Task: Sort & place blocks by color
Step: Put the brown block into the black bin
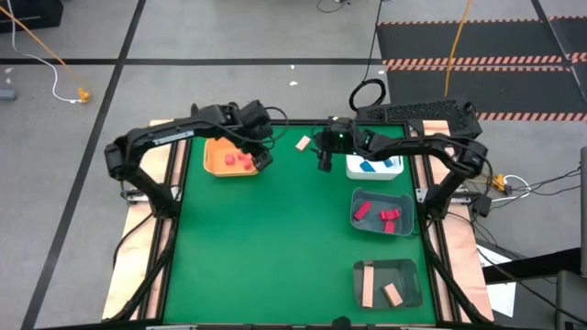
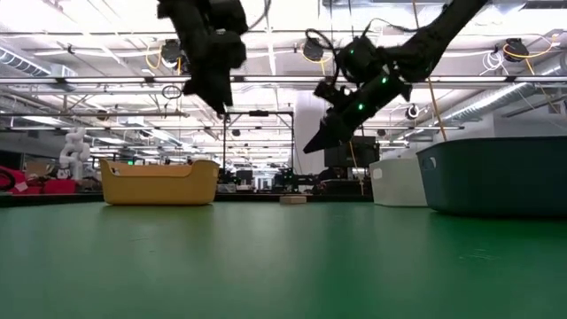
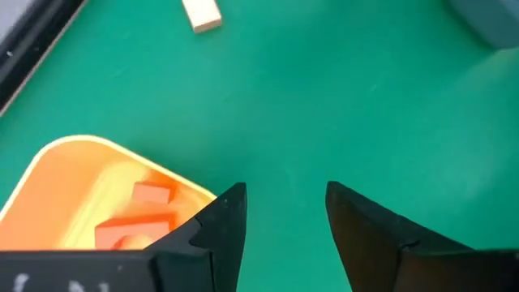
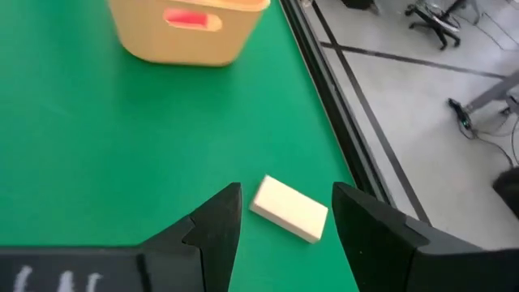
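A pale tan block (image 1: 303,143) lies flat on the green table near its far edge, between the orange tray (image 1: 216,163) and the white tray (image 1: 394,173). My right gripper (image 1: 325,163) hangs open above the table, just near-right of that block. In its wrist view the block (image 4: 289,208) shows between the open fingers (image 4: 287,188), farther down. My left gripper (image 1: 261,160) is open and raised (image 2: 221,106) at the orange tray's right edge. Three red blocks (image 3: 150,195) lie in that tray. The same tan block (image 3: 201,15) shows far off in the left wrist view.
The white tray holds blue blocks (image 1: 371,166). A grey tray (image 1: 405,226) with red blocks sits at the right edge. A second grey tray (image 1: 413,286) with tan bars sits near the right near corner. The table's middle and left near part is bare green mat (image 1: 266,247).
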You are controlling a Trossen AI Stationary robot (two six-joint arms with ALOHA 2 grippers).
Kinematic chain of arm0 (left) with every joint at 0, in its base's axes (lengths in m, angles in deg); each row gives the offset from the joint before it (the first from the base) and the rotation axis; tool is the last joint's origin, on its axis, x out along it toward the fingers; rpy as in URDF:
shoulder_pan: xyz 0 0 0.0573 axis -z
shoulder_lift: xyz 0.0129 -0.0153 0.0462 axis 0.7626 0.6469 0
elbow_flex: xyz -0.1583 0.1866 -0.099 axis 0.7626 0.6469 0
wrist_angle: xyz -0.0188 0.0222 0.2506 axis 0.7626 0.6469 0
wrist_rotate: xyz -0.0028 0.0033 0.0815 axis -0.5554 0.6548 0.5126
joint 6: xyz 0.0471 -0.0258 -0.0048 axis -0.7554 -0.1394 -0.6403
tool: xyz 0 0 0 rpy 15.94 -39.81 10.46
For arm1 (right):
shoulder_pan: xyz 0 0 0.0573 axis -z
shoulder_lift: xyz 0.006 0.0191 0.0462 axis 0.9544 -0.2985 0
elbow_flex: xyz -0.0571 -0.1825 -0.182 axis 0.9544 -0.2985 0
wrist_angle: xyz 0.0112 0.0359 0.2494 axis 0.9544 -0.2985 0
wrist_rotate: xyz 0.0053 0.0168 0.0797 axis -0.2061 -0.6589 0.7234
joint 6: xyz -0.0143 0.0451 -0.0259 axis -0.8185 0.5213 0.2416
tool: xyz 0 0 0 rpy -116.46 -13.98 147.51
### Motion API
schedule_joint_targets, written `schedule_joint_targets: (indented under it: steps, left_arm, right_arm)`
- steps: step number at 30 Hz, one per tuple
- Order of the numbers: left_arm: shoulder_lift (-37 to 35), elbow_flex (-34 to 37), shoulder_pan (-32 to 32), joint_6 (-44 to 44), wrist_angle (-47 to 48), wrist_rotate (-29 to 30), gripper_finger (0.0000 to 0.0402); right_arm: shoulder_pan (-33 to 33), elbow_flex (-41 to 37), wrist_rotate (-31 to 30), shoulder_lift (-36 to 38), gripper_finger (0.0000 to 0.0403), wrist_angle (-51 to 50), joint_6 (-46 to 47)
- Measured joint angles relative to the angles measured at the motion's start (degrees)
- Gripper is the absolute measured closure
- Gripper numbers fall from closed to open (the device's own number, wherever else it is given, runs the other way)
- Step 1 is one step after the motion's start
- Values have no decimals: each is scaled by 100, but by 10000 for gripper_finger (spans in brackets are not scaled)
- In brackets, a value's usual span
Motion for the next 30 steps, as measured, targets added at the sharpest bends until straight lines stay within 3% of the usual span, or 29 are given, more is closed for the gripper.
schedule_joint_targets:
  steps: [4,13,20,24,30]
  left_arm:
    - [-415,0,60,216,21,3,243]
    - [-1073,0,132,606,8,101,253]
    - [-1120,0,134,694,-4,128,252]
    - [-1117,0,141,694,-11,128,252]
    - [-1116,0,154,689,-15,126,252]
  right_arm:
    - [176,0,52,-324,218,251,119]
    - [611,8,1161,-649,218,698,1045]
    - [749,428,1182,-686,218,884,899]
    - [873,818,1254,-684,218,164,1091]
    - [1088,1145,1923,-689,218,-654,1072]
